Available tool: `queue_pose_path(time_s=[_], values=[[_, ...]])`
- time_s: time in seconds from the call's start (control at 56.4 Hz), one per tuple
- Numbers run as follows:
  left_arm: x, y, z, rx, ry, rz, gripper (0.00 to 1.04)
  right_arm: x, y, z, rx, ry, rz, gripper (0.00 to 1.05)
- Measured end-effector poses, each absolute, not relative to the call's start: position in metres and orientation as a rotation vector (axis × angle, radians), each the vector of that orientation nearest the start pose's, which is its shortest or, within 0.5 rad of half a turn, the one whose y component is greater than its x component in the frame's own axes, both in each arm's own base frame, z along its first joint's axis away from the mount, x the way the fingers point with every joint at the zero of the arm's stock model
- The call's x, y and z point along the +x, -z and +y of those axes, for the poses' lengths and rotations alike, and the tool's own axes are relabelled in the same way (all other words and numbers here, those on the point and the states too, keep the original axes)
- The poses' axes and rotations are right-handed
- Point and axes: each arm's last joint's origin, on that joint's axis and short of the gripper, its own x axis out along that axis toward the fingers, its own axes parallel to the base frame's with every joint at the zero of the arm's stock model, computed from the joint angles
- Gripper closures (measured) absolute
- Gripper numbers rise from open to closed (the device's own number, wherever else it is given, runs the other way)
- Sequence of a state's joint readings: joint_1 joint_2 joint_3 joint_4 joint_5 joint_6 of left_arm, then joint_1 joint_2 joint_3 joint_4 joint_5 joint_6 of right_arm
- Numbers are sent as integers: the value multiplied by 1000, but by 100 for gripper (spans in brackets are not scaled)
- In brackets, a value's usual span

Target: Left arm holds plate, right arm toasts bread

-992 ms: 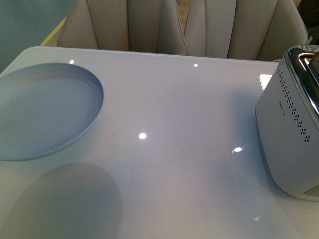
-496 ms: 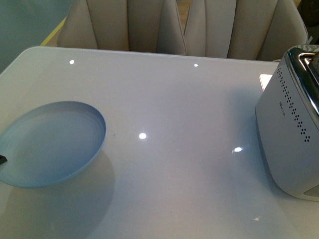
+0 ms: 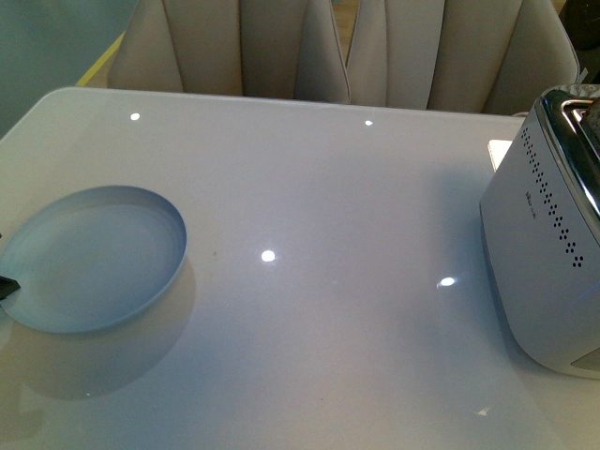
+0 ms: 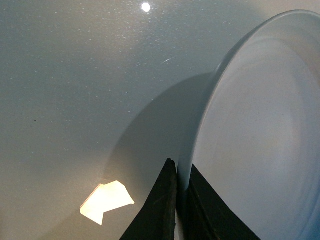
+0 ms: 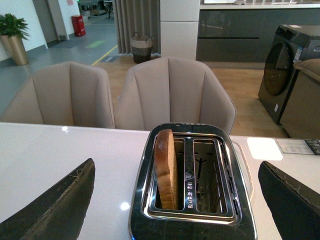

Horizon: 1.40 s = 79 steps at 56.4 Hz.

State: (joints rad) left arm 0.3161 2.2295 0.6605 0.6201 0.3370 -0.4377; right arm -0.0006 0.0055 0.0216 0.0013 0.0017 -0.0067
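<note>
The pale blue-grey plate (image 3: 94,258) hangs tilted a little above the white table at the left. My left gripper (image 4: 181,182) is shut on the plate's rim (image 4: 197,135); only a black tip of it shows at the left edge of the front view (image 3: 6,287). The bread (image 5: 165,169) stands upright in one slot of the silver toaster (image 5: 192,227); the other slot is empty. My right gripper (image 5: 182,200) is open and empty above the toaster, its black fingers (image 5: 55,210) spread wide on either side. The toaster also shows at the right in the front view (image 3: 548,234).
Two beige chairs (image 3: 347,52) stand behind the table's far edge. A white card (image 5: 263,148) lies on the table beyond the toaster. The plate casts a shadow on the table (image 3: 281,356) under it.
The plate has come down and toward the left, looks smaller now, and its shadow has drawn close under it. The toaster has not moved.
</note>
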Motion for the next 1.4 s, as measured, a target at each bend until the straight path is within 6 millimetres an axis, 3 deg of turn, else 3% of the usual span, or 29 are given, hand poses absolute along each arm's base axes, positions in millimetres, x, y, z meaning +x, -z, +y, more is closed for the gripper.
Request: queue_pose_path(time_s=[0.159,0.762,0.833,0.975,1.258,1.294,1.4], values=[[286,20,85,-689,-198,902,102,97,-171,0,-7,2,-18,9],[286,28,85,-681,-206,902,101,97,-171,0,-7,2,-18,9],[286,28,85,-676,-212,903,91,97,-171,0,-7,2,-18,9],[285,26,84,-667,-224,923,57,97,-171,0,-7,2,-18,9],[281,-5,87,-662,-252,857,10,97,-171,0,-7,2,-18,9],[280,-11,87,-662,-254,842,6,97,-171,0,-7,2,-18,9],[277,-33,84,-673,-258,783,8,97,-171,0,-7,2,-18,9]])
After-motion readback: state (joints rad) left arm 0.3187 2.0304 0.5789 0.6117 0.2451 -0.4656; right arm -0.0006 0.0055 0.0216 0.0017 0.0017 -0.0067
